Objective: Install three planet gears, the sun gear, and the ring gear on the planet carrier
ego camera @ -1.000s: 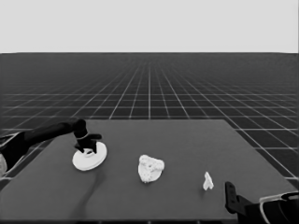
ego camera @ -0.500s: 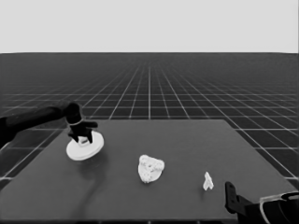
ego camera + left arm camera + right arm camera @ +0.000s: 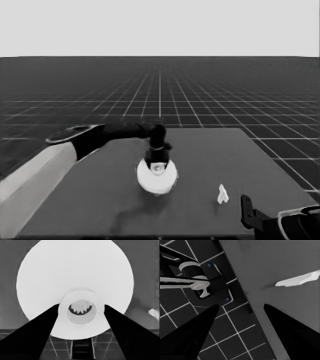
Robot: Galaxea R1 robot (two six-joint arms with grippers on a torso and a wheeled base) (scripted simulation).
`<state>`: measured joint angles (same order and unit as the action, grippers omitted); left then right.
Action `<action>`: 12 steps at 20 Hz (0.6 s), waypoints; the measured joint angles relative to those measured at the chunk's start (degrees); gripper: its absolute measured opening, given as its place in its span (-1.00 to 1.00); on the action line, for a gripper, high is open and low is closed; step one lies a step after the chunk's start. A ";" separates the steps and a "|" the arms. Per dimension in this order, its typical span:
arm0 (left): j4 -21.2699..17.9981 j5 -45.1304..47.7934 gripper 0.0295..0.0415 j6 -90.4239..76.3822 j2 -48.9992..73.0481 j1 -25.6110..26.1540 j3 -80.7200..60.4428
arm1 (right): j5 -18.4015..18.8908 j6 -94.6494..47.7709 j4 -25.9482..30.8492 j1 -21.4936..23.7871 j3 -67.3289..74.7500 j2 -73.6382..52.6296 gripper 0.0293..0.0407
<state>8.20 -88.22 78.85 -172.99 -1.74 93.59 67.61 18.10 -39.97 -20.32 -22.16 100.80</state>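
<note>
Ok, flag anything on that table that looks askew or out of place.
Nothing looks damaged or spilled. The left claw holds the larger round part by its raised hub at mid-table, and a toothed gear shows through its hole. The thin white piece stands alone near the parked right claw, apart from the stack.

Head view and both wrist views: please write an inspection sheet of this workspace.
Surface: dark table.
Job's things: larger round part over the table's middle; a gear shows through its hole; smaller round part not seen.
Clutter: thin white piece near the right corner.
Pincers: left pincer shut on the larger round part's hub; right pincer open, parked at the near right corner.
Cables: nothing seen.
Surroundings: grid floor; dark machinery past the table's edge.
</note>
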 joint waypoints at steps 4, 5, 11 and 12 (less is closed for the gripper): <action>0.05 0.00 -0.01 -0.61 -2.75 0.10 3.61 | 0.00 0.00 0.00 0.00 0.00 0.00 0.61; 2.27 0.56 -0.01 -1.30 -3.15 2.18 4.81 | 0.00 0.00 0.00 0.00 0.00 0.00 0.61; 5.22 1.63 -0.07 -2.52 -3.91 5.15 6.91 | 0.00 0.00 0.00 0.00 0.00 0.00 0.61; 5.28 1.62 -0.07 -2.54 -3.88 5.35 6.98 | 0.00 0.00 0.00 0.00 0.00 0.00 0.61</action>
<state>13.48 -86.60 76.31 -176.87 3.62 100.58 67.61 18.10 -39.97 -20.32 -22.16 100.80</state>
